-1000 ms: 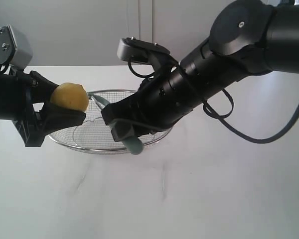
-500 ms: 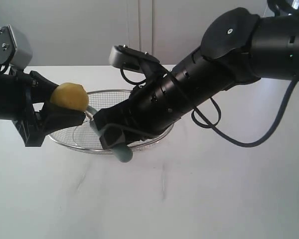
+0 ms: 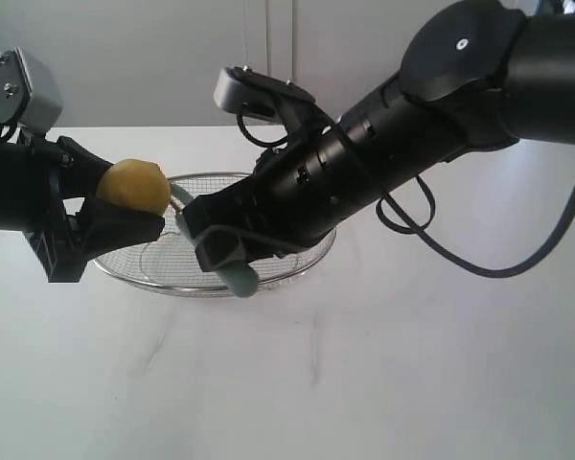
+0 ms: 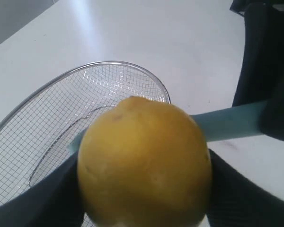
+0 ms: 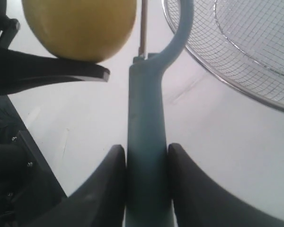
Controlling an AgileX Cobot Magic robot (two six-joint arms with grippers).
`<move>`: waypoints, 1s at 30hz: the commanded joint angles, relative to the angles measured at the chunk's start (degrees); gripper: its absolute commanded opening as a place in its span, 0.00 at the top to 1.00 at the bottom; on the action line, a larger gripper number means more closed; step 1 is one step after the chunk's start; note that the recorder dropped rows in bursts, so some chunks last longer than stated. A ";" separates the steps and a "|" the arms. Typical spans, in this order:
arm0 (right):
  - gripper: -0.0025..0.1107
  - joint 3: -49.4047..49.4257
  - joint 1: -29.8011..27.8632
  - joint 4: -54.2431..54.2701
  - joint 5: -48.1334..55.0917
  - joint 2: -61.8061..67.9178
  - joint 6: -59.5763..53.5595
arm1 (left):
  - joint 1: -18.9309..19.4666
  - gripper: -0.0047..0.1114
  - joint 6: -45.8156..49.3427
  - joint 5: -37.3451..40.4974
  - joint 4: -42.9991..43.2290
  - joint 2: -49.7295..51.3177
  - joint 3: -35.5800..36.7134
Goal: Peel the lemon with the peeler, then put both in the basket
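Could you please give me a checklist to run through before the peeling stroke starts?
1. Hold of left gripper on lemon: ok.
2. Hold of right gripper on peeler handle: ok.
3. Peeler's blade head beside lemon: ok; touching it: cannot tell.
4. Upright basket on table, nothing inside: ok.
5. Peel off: not ok, visible skin whole.
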 commanded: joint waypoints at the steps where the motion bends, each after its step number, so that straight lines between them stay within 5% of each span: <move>1: 0.98 -0.08 -0.25 -0.97 -1.12 -1.14 0.84 | 0.06 0.96 -0.33 1.27 -1.39 -0.21 0.33; 30: 0.98 -0.08 -0.25 -6.70 -4.20 -4.81 5.83 | 0.06 0.96 -0.32 1.40 -1.49 -0.21 0.33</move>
